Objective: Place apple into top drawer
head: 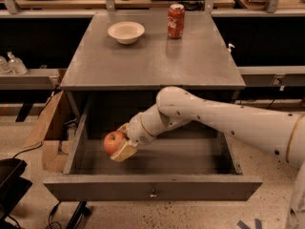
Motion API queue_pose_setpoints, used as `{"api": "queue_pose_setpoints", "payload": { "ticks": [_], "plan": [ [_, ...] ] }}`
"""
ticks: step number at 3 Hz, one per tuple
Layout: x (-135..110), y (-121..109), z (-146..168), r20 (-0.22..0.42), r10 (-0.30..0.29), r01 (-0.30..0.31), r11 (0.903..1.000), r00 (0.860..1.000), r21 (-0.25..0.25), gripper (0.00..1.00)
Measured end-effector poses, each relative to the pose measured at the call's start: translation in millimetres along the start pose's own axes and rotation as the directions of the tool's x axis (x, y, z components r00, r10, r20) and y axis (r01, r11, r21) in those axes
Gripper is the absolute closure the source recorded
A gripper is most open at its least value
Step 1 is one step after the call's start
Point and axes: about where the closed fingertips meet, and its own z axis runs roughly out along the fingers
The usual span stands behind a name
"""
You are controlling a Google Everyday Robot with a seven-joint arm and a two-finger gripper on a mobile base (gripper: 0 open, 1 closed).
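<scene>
The red apple (pixel 113 141) with yellowish patches is held in my gripper (pixel 120 146), whose tan fingers (pixel 124 151) close around it. The gripper holds the apple inside the open top drawer (pixel 152 188), low over its left part, near the left wall. The drawer is pulled out from the grey cabinet (pixel 152 56) and its flat front panel has a small central keyhole. My white arm reaches in from the right across the drawer.
A white bowl (pixel 126 32) and a red soda can (pixel 176 20) stand at the back of the cabinet top. A cardboard box (pixel 50 132) sits on the floor left of the drawer. Shelves run along both sides.
</scene>
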Motion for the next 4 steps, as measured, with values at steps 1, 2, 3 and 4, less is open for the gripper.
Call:
{"api": "queue_pose_setpoints", "payload": {
  "ticks": [1,2,3,4],
  "plan": [
    [22.7,3.8,9.7,0.007,0.048,-0.048,0.9984,0.999,0.029,1.00],
    [21.8,4.2,11.1,0.007,0.046,-0.046,0.9985,0.999,0.028,0.82],
    [21.5,5.0,12.6,0.007,0.046,-0.046,0.9986,0.999,0.025,0.59],
    [21.0,6.0,14.2,0.007,0.045,-0.045,0.9988,0.999,0.021,0.35]
  ]
}}
